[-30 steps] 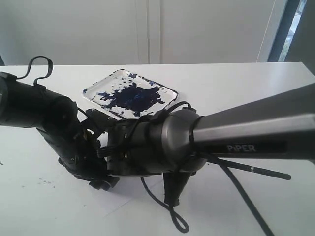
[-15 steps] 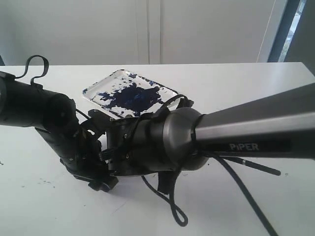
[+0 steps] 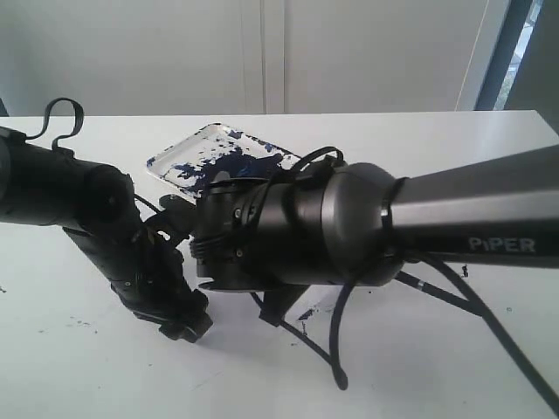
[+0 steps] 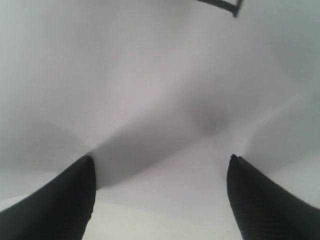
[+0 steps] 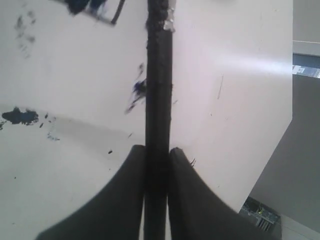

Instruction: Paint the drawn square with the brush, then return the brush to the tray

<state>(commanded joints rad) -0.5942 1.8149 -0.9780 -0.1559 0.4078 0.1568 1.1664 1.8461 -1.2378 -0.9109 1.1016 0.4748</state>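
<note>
My right end effector (image 5: 157, 150) clamps the brush (image 5: 158, 75), my left end effector (image 4: 160, 165) gapes near the square (image 4: 227, 4); I judge I'm painting, next needing the tip inside it.

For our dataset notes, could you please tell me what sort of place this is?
Probably an indoor robotics lab or test room: a PIPER-marked robot arm works over a plain white table holding a paint-smeared tray, with a bare white wall behind.

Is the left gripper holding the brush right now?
No, the left gripper is open with only white paper showing between its fingers, while the brush is clamped in the right gripper.
</note>
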